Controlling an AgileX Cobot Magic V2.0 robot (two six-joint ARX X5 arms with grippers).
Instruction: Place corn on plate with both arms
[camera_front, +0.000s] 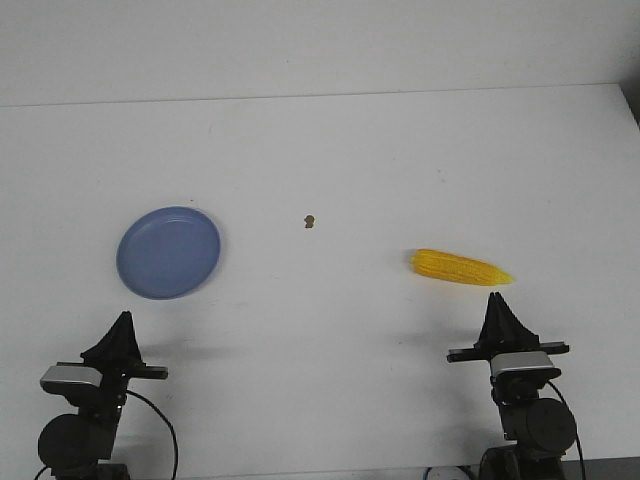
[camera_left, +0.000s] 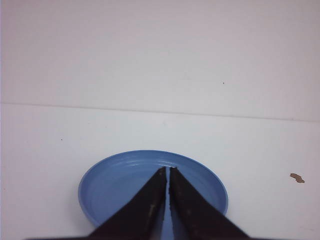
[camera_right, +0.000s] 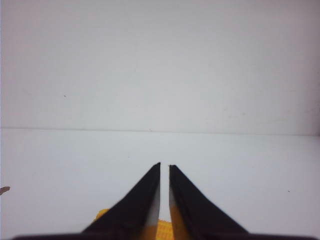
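Note:
The blue plate (camera_front: 168, 251) lies empty on the white table at the left; it fills the lower middle of the left wrist view (camera_left: 115, 185). The yellow corn (camera_front: 460, 267) lies on the table at the right, its tip pointing right. My left gripper (camera_front: 123, 322) is shut and empty, just in front of the plate (camera_left: 166, 170). My right gripper (camera_front: 497, 300) is shut and empty, just in front of the corn's tip. In the right wrist view the jaws (camera_right: 164, 165) stand nearly closed, with the corn (camera_right: 162, 231) showing low behind them.
A tiny brown speck (camera_front: 310, 220) lies on the table between plate and corn; it also shows in the left wrist view (camera_left: 297, 178). The table's far edge (camera_front: 320, 95) meets a white wall.

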